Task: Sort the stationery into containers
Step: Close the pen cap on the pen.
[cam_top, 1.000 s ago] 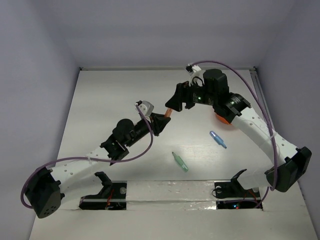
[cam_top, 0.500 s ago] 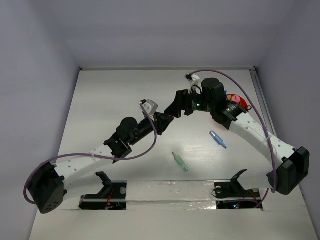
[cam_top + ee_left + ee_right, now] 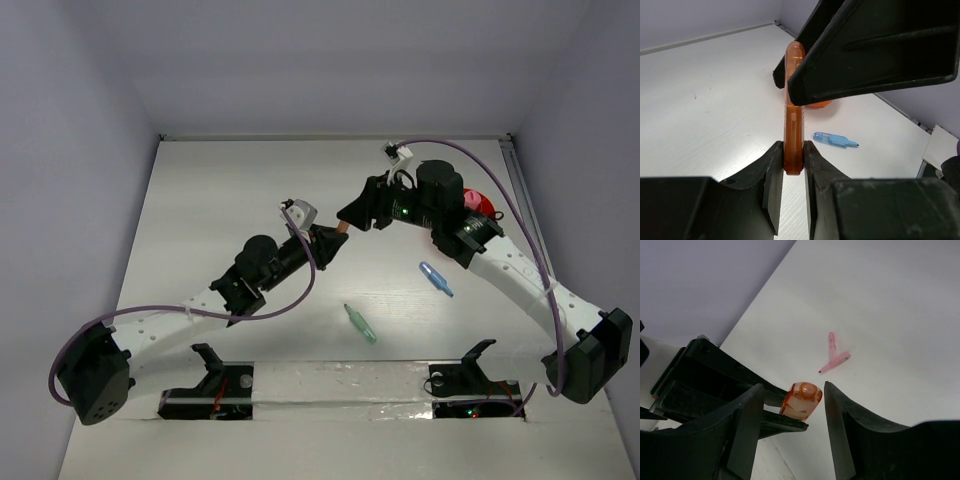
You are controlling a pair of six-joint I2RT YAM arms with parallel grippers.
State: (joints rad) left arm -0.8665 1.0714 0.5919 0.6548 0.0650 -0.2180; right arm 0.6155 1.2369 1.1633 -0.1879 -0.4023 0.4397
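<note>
We can read no text, label, brand, number or sign anywhere in any of the three views.

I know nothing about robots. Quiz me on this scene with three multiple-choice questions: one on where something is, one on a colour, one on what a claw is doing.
1. The green marker is:
A. lifted in the air
B. lying on the table, apart from the blue marker
C. propped against the back wall

2. The marker gripped by the left claw is:
A. pink
B. black
C. orange

3. The right claw is:
A. open, with a finger on either side of that marker's free end
B. shut on nothing
C. out of every view

Answers:
1 B: the overhead view shows it flat on the table.
2 C: the left wrist view shows the orange marker pinched between the fingers.
3 A: the right wrist view shows a gap beside the marker's tip.
</note>
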